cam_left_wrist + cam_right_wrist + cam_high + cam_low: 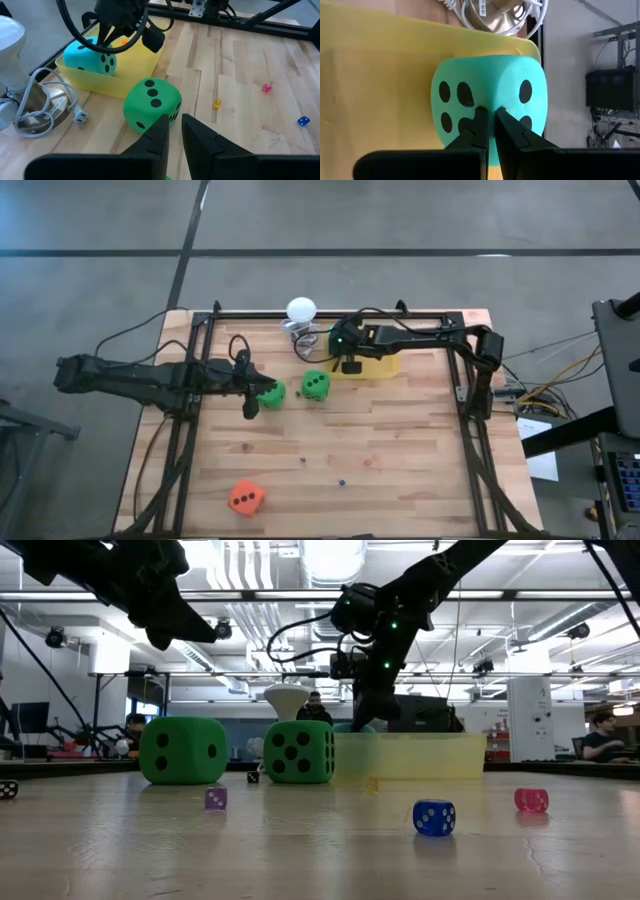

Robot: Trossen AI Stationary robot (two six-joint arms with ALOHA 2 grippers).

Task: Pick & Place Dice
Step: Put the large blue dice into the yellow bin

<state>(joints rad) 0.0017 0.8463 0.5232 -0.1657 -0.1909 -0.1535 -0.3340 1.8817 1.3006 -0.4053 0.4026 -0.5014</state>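
The right gripper hangs over the yellow tray at the back of the desk, its fingers nearly closed with only a thin gap, tips just at the teal die, which sits inside the tray. Whether they pinch its foam or merely hover is unclear, so I cannot tell if it has hold. If this is the release, the sound move is to open fully and lift straight up, so the soft cube does not cling and tip out.

The left gripper reaches in from the left edge, arm stretched out well above the desk, beside 1 green die. Its fingers stand almost shut, a narrow slit between them, holding nothing visible. The second green die rests just ahead, near the tray wall. To take either, it must spread wide first, then square up on flat faces.

The orange-red die lies well apart at the front of the desk.
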